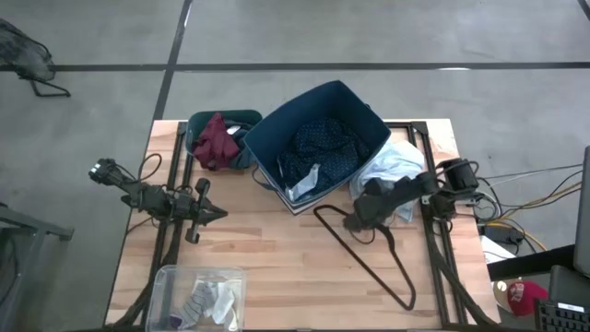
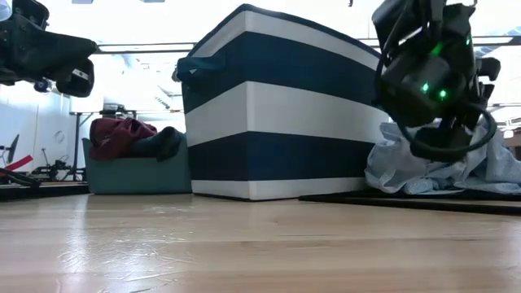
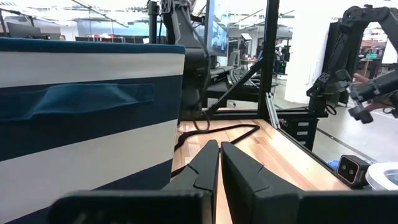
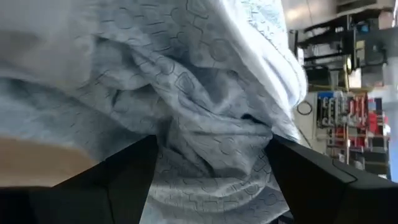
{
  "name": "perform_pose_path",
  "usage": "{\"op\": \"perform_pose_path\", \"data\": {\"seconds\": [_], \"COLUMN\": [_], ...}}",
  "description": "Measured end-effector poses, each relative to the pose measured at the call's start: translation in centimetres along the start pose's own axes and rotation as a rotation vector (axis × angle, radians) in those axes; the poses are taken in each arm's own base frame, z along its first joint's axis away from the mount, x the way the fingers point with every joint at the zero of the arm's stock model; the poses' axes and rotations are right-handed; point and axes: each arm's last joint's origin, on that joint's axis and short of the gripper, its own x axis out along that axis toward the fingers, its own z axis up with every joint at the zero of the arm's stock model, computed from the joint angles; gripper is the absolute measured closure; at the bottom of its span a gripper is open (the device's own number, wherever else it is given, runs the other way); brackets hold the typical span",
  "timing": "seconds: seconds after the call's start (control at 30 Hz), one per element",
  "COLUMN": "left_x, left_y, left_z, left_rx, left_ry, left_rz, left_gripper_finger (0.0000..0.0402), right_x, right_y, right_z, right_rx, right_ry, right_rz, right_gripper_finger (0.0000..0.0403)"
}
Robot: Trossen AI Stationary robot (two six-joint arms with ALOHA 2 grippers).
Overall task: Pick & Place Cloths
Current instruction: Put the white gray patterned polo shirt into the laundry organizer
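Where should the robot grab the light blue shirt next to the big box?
Best guess: pinch a raised fold in the middle of the pale blue shirt, coming from above. It lies crumpled beside the striped box, so ridges stick up. The right gripper is open around one.

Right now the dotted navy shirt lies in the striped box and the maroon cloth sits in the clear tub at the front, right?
Partly. The dotted shirt is in the box, but the maroon cloth sits in the teal bin beside it. The clear tub holds small pale socks. The high view shows this.
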Motion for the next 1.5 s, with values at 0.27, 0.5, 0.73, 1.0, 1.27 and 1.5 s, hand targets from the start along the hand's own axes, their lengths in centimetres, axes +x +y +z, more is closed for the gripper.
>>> {"op": "perform_pose_path", "data": {"seconds": [0.27, 0.5, 0.73, 1.0, 1.27, 1.5], "left_x": [0.0, 0.0, 0.0, 0.0, 0.0, 0.0], "left_y": [0.0, 0.0, 0.0, 0.0, 0.0, 0.0], "left_z": [0.0, 0.0, 0.0, 0.0, 0.0, 0.0], "left_rx": [0.0, 0.0, 0.0, 0.0, 0.0, 0.0], "left_ry": [0.0, 0.0, 0.0, 0.0, 0.0, 0.0], "left_rz": [0.0, 0.0, 0.0, 0.0, 0.0, 0.0], "left_gripper_finger": [0.0376, 0.0376, 0.0376, 0.0376, 0.0376, 0.0376], "right_x": [2.5, 4.4, 6.2, 6.3, 4.4, -0.9], "right_y": [2.4, 2.6, 2.5, 3.0, 2.7, 1.7], "right_z": [1.1, 2.3, 2.6, 2.7, 2.1, 2.1], "right_rx": [-0.043, 0.047, 0.092, 0.109, 0.045, 0.028], "right_ry": [-0.009, -0.019, -0.002, 0.015, 0.143, 0.044], "right_rz": [0.198, 0.199, 0.193, 0.242, 0.249, 0.233], "right_gripper_finger": [0.0102, 0.0128, 0.0169, 0.0351, 0.039, 0.0392]}}
